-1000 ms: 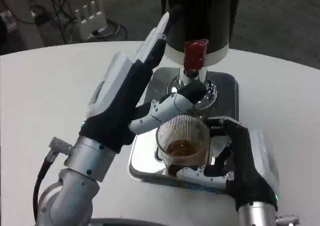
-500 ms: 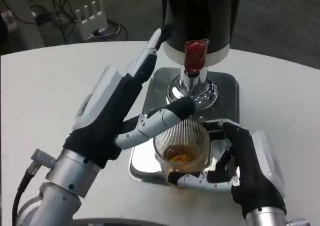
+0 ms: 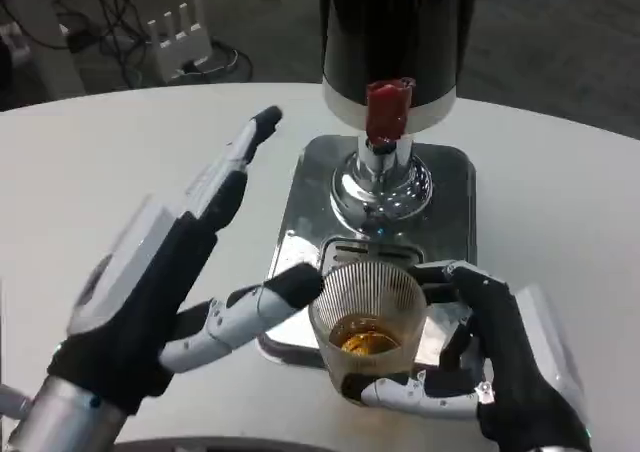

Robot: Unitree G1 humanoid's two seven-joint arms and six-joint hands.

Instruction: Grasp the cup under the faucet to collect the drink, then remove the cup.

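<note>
A: Where is the ribbed clear glass cup [image 3: 366, 312] sitting?

B: The right hand [image 3: 500, 372] is gripping it at the near edge of the shiny steel drip tray [image 3: 305, 187], amber drink in its bottom. The cup is sitting nearer than the chrome faucet with the red handle [image 3: 385, 137], probably being taken away.

A: And the left hand [image 3: 165, 282]?

B: It is hovering open on the left, holding nothing, one finger reaching towards the cup.

A: The surroundings?

B: A round white surface [image 3: 90, 162]; beyond it, grey floor with cables and a white router.
</note>
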